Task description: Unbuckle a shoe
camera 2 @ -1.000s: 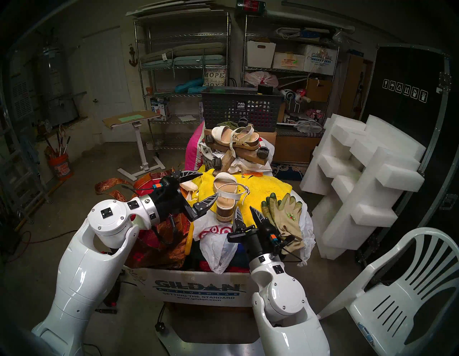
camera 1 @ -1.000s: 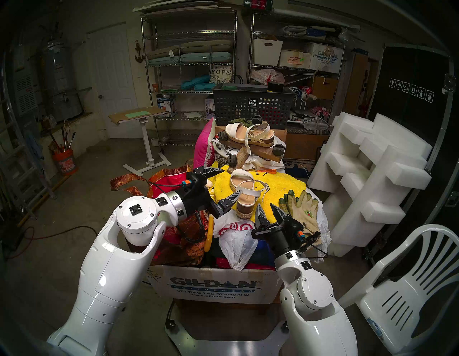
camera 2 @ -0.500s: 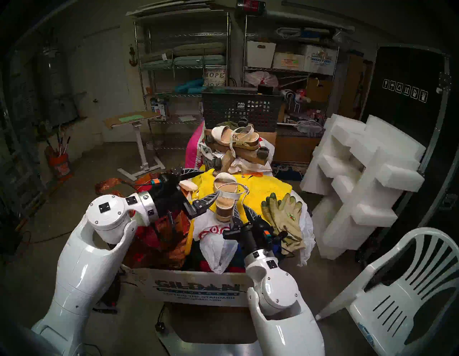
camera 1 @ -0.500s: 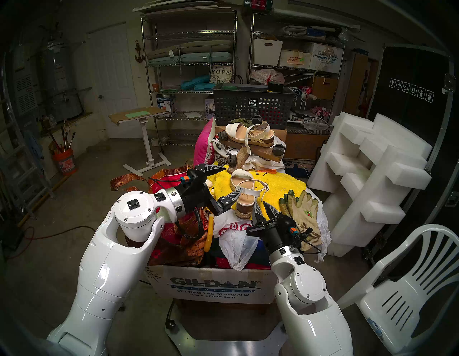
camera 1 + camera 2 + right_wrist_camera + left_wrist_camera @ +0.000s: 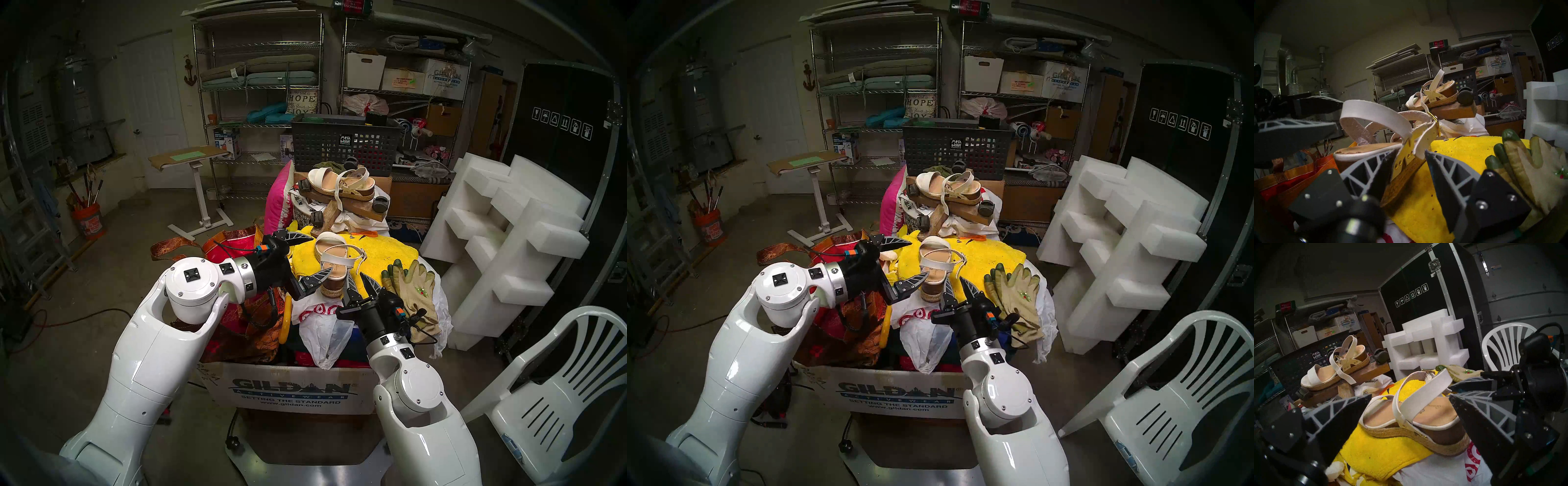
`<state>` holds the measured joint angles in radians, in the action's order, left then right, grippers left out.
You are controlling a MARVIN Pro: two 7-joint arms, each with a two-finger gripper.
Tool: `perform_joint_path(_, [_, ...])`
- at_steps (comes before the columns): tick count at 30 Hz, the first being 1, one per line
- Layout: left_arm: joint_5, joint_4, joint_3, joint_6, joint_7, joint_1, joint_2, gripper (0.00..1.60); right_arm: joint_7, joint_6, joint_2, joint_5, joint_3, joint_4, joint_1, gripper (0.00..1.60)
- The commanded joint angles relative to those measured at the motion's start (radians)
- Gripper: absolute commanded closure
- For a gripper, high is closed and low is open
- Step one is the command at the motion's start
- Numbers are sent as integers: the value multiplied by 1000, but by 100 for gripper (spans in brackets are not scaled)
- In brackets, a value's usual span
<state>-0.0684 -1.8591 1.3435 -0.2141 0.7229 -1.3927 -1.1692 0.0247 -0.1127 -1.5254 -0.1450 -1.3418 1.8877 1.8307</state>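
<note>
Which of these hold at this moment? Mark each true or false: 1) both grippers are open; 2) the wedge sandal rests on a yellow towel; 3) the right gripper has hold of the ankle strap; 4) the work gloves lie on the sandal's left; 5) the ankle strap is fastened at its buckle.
1) True: the left gripper and right gripper are both open.
2) True: the wedge sandal rests on the yellow towel.
3) False: its fingers sit apart beside the heel, gripping nothing.
4) False: the work gloves lie on the sandal's right.
5) True: the ankle strap is threaded through the buckle.
</note>
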Motion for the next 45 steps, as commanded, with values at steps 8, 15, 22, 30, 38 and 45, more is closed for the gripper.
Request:
perform_joint_path(8, [20, 21, 0, 28, -22, 55, -27, 0, -3, -6, 0, -2, 0, 41, 7, 58])
perform_joint_path(15, [28, 38, -22, 28, -10, 76, -37, 0, -11, -2, -3, -7, -6, 27, 6, 67])
perform_joint_path(22, [35, 59, -40, 40, -17, 88, -46, 0, -17, 1, -4, -13, -9, 15, -3, 75])
perform_joint_path(30, [36, 75, -54, 56, -21, 99, -54, 0, -18, 2, -5, -20, -12, 4, -15, 75])
perform_joint_path(38, [31, 86, -68, 56, -24, 108, -66, 13, -13, 2, -1, -30, -15, -5, -24, 61])
perform_joint_path(45, [22, 105, -80, 56, -20, 119, -73, 72, -3, 8, 0, -36, -19, -5, -35, 58])
